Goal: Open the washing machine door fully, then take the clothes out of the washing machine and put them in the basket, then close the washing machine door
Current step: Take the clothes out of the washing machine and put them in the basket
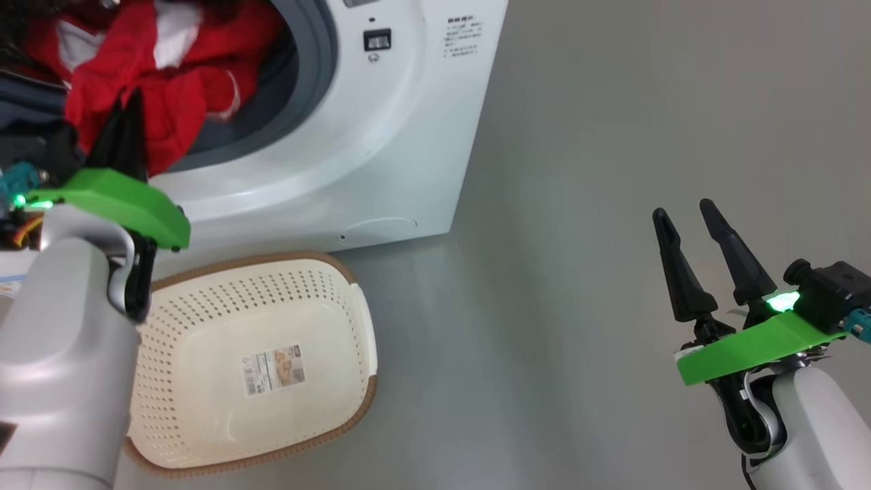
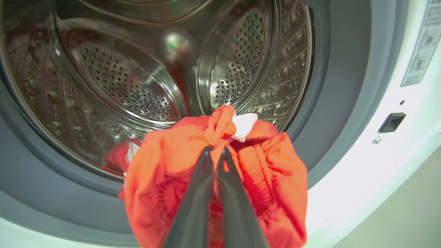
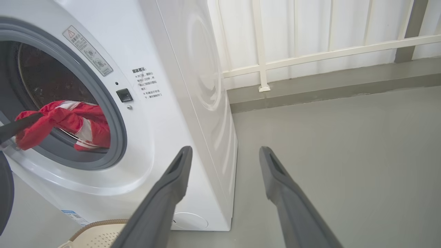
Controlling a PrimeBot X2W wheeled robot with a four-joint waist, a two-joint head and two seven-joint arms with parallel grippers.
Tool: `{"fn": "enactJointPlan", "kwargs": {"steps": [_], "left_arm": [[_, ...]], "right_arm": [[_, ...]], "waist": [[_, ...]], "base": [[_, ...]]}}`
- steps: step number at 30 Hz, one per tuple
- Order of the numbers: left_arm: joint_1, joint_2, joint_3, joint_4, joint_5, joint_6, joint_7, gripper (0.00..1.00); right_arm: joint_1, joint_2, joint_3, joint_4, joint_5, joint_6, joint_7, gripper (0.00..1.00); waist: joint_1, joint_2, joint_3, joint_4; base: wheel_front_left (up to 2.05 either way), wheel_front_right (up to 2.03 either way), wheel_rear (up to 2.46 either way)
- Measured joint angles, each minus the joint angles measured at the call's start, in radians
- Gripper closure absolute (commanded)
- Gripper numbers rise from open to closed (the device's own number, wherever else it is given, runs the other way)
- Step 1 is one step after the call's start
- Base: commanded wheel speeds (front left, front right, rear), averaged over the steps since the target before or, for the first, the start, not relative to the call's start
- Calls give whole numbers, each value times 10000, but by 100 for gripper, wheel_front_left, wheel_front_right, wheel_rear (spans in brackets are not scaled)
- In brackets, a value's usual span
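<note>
Nearest the lens, my left gripper (image 2: 215,151) has its two fingers pressed together on a fold of the clothes (image 2: 165,172). This is a red bundle with a white patch just beyond the fingertips. The bundle drapes around and under the fingers at the mouth of the washing machine (image 1: 408,136). A smaller red piece lies to the lower left of the fingers, against the drum (image 2: 137,89). The steel, perforated drum is ahead of the fingertips, ringed by the blue-grey gasket (image 2: 337,89). Below the left wrist, the basket (image 1: 272,260) stands on the floor (image 1: 578,272) in front of the machine, with a paper label (image 1: 274,369) on its bottom. My right gripper (image 1: 683,207) is well apart to the right, over the grey floor, with its jaws spread wide and nothing between them.
</note>
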Motion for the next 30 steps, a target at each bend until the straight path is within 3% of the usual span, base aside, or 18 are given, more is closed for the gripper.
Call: {"fn": "enactJointPlan", "kwargs": {"steps": [7,22,30], "left_arm": [[1276,146,23,-1814,-272,75,311,100],[4626,573,207,-7102,-1081,953,2090,100],[6118,721,199,-8922,-1118,1467,2324,100]], "right_arm": [[231,-100,-4,73,0,0,0,0],[932,-282,-104,217,0,0,0,0],[1023,-284,-194,217,2,0,0,0]], "waist": [[0,0,-545,175],[0,0,-1612,816],[0,0,-1925,1131]], "base": [[0,0,0],[0,0,0],[0,0,0]]}}
